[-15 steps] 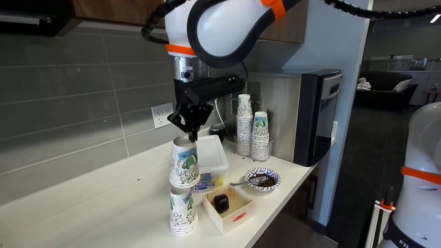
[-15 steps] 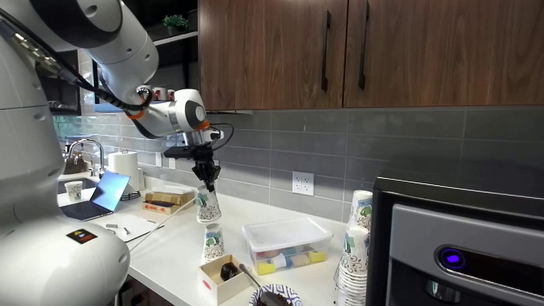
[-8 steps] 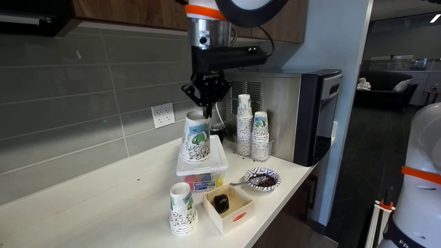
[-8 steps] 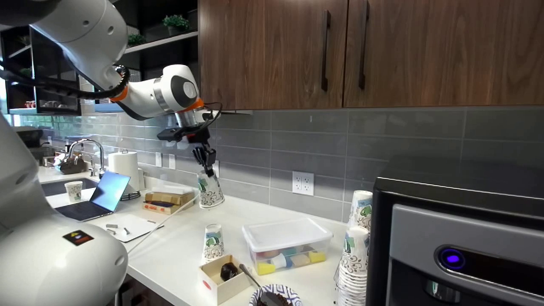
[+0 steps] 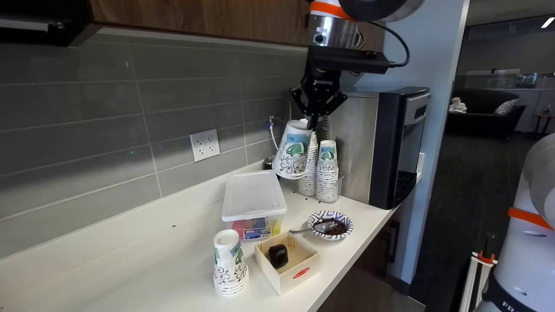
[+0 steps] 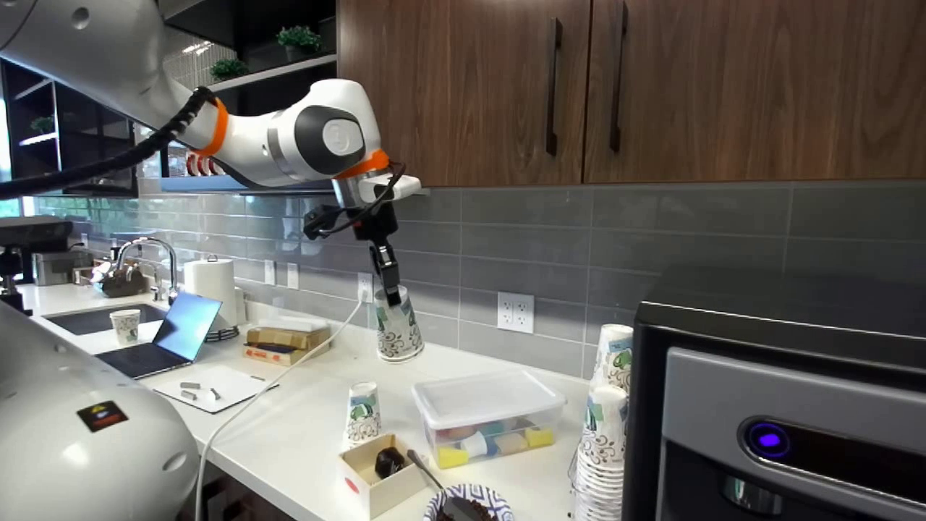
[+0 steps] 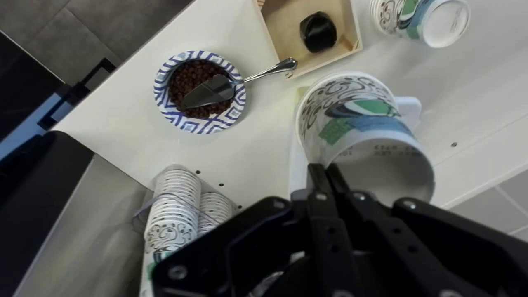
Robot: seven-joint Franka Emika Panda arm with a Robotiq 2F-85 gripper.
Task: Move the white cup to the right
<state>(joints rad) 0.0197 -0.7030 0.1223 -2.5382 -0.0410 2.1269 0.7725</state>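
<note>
The white cup [image 5: 292,151] has a green logo and hangs in the air, narrow end up and tilted. A doubled rim shows at its lower edge. My gripper [image 5: 312,123] is shut on the upper edge of the cup. In an exterior view, the cup [image 6: 399,334] is in front of the tiled wall, above the counter, with the gripper [image 6: 393,298] at its top. In the wrist view, the two fingertips [image 7: 322,167] pinch the wall of the cup [image 7: 359,111], one finger inside the recessed end and one outside.
A short cup stack [image 5: 230,264] stands beside an open wooden box [image 5: 299,268]. A lidded plastic container [image 5: 253,190], a patterned bowl [image 5: 318,234] with a spatula, and tall cup stacks [image 5: 327,177] by a steel machine [image 5: 357,151] stand further along.
My gripper has carried the cup up from above the short stack, moving right in both exterior views. The cup has become more tilted. The objects on the counter have not moved.
</note>
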